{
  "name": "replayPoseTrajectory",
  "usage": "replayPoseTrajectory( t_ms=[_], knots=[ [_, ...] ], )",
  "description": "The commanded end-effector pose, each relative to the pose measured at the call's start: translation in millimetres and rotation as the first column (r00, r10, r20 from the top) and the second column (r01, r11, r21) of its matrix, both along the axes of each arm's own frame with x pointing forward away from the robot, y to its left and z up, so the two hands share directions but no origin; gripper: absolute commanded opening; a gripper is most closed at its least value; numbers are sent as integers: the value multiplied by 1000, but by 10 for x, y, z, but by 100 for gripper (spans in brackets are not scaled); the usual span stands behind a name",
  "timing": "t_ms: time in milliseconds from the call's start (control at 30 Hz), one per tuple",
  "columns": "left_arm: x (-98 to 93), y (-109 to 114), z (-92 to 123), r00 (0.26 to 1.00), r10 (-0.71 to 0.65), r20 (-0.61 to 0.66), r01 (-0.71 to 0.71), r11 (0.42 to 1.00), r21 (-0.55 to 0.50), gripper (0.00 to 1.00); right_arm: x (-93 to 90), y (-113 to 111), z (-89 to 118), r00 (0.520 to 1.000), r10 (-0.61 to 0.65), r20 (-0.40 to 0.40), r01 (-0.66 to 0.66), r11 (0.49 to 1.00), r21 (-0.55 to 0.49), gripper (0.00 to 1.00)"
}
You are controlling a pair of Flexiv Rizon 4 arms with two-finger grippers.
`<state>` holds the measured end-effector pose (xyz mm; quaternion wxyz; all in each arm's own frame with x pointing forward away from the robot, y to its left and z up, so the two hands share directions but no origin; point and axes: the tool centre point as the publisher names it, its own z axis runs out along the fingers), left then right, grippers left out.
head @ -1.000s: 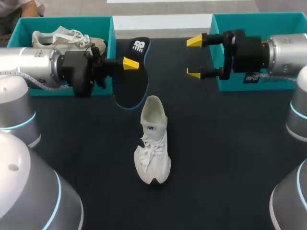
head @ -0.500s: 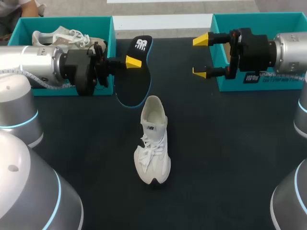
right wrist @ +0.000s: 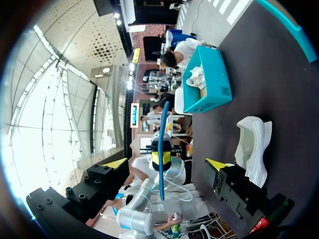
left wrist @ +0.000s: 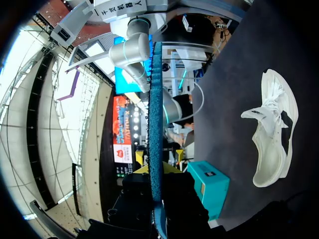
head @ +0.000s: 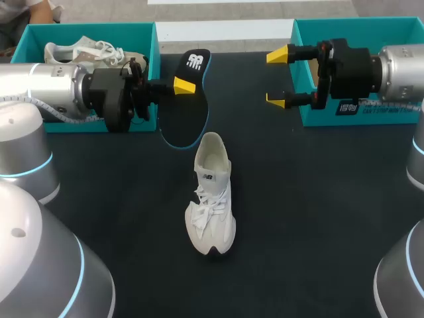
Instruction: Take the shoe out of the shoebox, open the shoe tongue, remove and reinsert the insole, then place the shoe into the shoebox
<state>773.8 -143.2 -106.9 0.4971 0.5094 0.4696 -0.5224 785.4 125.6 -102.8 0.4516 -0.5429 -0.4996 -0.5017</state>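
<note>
A white shoe (head: 212, 195) lies on the black table with its heel toward the far side; it also shows in both wrist views (left wrist: 271, 134) (right wrist: 251, 149). My left gripper (head: 180, 85) is shut on a black insole (head: 187, 109) with a blue edge, held up above the table just beyond the shoe's heel. From the left wrist the insole (left wrist: 156, 114) is seen edge-on, rising out from between the left gripper (left wrist: 156, 172) fingers. My right gripper (head: 278, 78) hangs open and empty at the far right, facing the insole (right wrist: 163, 144) between its spread tips (right wrist: 167, 164).
A teal shoebox (head: 142, 30) at the far left holds a second pale shoe (head: 93, 52); it appears again in the right wrist view (right wrist: 212, 87). Another teal box (head: 371, 26) stands at the far right, behind my right gripper.
A second ago the left gripper and insole sat slightly farther left; they moved a little to the right. The right gripper drew back to the right. Nothing has moved in the last half second.
</note>
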Motion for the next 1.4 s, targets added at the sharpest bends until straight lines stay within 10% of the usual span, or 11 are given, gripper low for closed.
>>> replayPoseTrajectory(
  t_ms=[33,233,467,700,1333,1367,1400],
  knots=[
    [38,-4,-20,991,41,-126,-37,999,31,0,8,22,-5,1000,-1,0,1,1000,0,100],
    [101,1,-79,904,41,-426,-18,998,57,0,8,22,-5,1000,-1,0,1,1000,0,100],
    [121,-31,-147,497,28,-868,40,998,55,0,8,22,-5,1000,-1,0,1,1000,0,100],
    [21,-63,-181,169,112,-979,121,984,133,0,8,22,-5,1000,-1,0,1,1000,0,100],
    [19,-67,-187,169,153,-974,120,977,175,0,8,22,-5,1000,-1,0,1,1000,0,100],
    [25,-35,-193,147,133,-980,113,982,150,0,8,22,-5,1000,-1,0,1,1000,0,100],
    [26,-6,-201,-48,101,-994,111,989,95,0,8,22,-5,1000,-1,0,1,1000,0,100]
  ],
)
